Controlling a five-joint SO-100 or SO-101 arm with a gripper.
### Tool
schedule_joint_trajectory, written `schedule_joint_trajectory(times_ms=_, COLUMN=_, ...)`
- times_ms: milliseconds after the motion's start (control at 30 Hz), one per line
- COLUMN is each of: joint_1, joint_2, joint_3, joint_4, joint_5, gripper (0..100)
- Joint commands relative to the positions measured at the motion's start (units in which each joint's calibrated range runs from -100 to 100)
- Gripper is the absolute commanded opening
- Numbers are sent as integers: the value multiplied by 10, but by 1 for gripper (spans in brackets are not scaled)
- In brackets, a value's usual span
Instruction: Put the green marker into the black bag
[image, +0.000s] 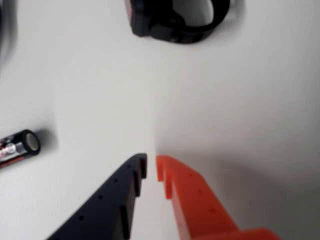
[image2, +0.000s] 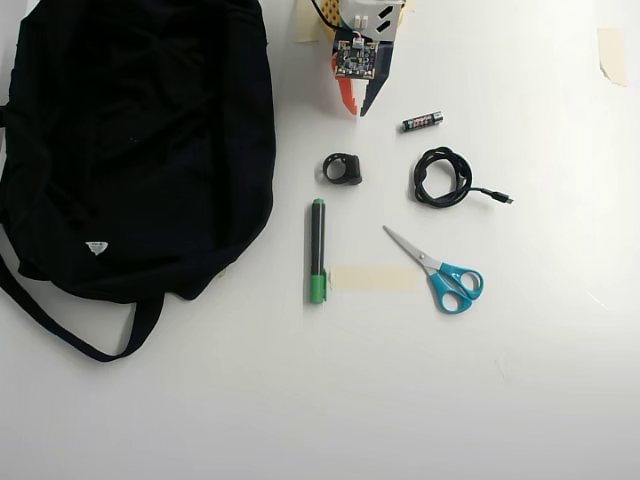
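Observation:
The green marker (image2: 317, 250) lies upright in the overhead view, its bright green cap toward the bottom, in the middle of the white table. It does not show in the wrist view. The black bag (image2: 130, 140) lies flat at the left, its strap trailing toward the bottom left, a little left of the marker. My gripper (image2: 357, 110) is at the top centre, well above the marker, with a small black ring-shaped object between them. In the wrist view the gripper (image: 151, 167) has a black and an orange finger almost touching, holding nothing.
A small black ring-shaped object (image2: 342, 168) (image: 175, 20) lies just ahead of the gripper. A battery (image2: 422, 121) (image: 17, 147) lies beside it. A coiled black cable (image2: 440, 177), blue-handled scissors (image2: 440, 272) and a tape strip (image2: 372, 278) lie right of the marker.

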Motion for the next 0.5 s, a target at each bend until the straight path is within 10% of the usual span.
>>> schedule_joint_trajectory(times_ms=0, joint_1=-3, joint_2=-6, joint_3=12, joint_4=18, joint_5=-2, gripper=2)
schedule_joint_trajectory(times_ms=467, joint_1=-18, joint_2=51, joint_3=-55, joint_4=-179, joint_5=-3, gripper=2)
